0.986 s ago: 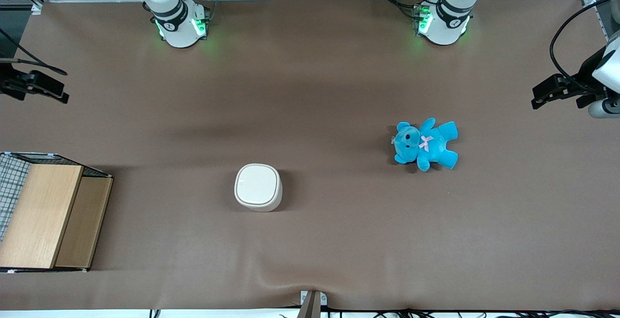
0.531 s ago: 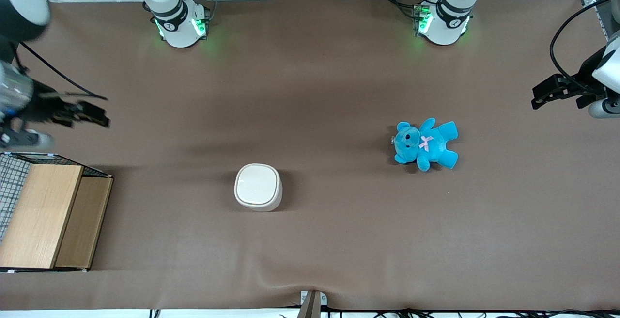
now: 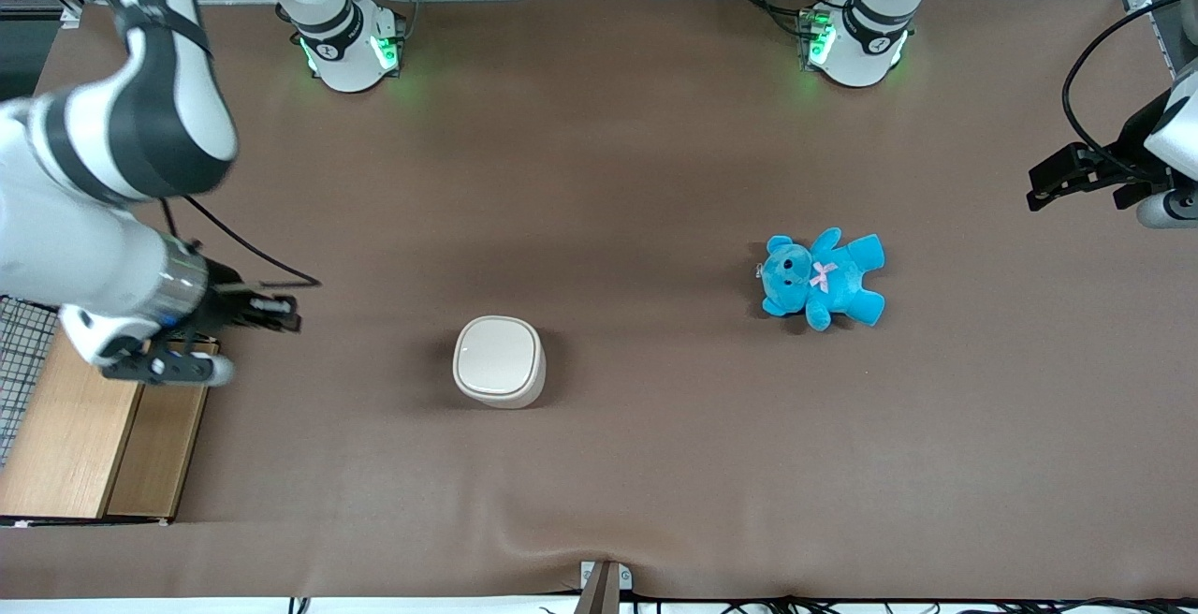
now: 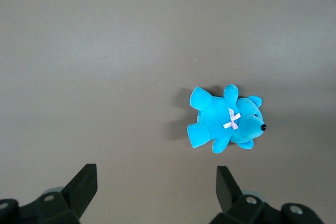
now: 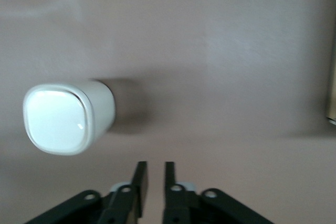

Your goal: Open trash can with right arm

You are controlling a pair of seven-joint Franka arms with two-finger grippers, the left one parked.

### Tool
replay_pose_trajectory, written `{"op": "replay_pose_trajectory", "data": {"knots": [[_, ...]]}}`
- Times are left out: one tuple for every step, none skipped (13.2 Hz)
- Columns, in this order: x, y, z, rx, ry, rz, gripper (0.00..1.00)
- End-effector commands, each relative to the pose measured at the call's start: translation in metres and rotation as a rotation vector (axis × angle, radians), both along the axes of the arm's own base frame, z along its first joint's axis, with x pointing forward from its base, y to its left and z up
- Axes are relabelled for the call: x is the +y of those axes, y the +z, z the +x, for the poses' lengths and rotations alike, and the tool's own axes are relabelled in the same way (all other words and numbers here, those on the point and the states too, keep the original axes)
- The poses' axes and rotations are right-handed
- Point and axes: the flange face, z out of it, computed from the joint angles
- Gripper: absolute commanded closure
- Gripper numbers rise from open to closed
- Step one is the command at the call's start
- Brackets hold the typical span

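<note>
The trash can (image 3: 499, 360) is a small cream-white bin standing on the brown table with its smooth lid down. It also shows in the right wrist view as a rounded-square top (image 5: 65, 116). The right arm (image 3: 112, 155) reaches in from the working arm's end of the table. Its black gripper (image 3: 281, 310) hovers beside the trash can, well apart from it and slightly farther from the front camera. The fingers (image 5: 139, 174) stand nearly together with only a narrow slit between them, and the gripper (image 5: 155, 165) holds nothing.
A wooden box with wire mesh (image 3: 103, 427) sits at the working arm's end, partly under the arm's wrist. A blue teddy bear (image 3: 822, 278) lies toward the parked arm's end, also seen in the left wrist view (image 4: 226, 119). The brown cloth (image 3: 599, 174) covers the table.
The right arm has swung in over the table, and its gripper has moved nearer the front camera and toward the trash can. The trash can and teddy bear have not moved.
</note>
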Motion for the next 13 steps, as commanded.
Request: {"op": "replay_pose_trajectory", "data": {"knots": [[0.033, -0.023, 0.016, -0.008, -0.062, 0.034, 1.0], [0.047, -0.032, 0.018, -0.018, -0.073, 0.035, 1.0], [0.059, -0.04, 0.02, -0.025, -0.095, 0.037, 1.0], [0.074, -0.053, 0.02, -0.015, -0.111, 0.048, 1.0], [0.094, -0.065, 0.019, -0.005, -0.114, 0.072, 1.0], [0.11, -0.079, 0.019, -0.007, -0.114, 0.093, 1.0], [0.124, -0.092, 0.018, 0.003, -0.11, 0.107, 1.0], [0.139, -0.102, 0.014, 0.014, -0.104, 0.116, 1.0], [0.146, -0.108, 0.013, 0.014, -0.102, 0.117, 1.0], [0.155, -0.111, 0.01, 0.009, -0.089, 0.114, 1.0], [0.156, -0.117, 0.009, 0.017, -0.085, 0.106, 1.0], [0.155, -0.121, 0.009, 0.024, -0.086, 0.101, 1.0], [0.157, -0.127, 0.008, 0.031, -0.084, 0.097, 1.0]]}}
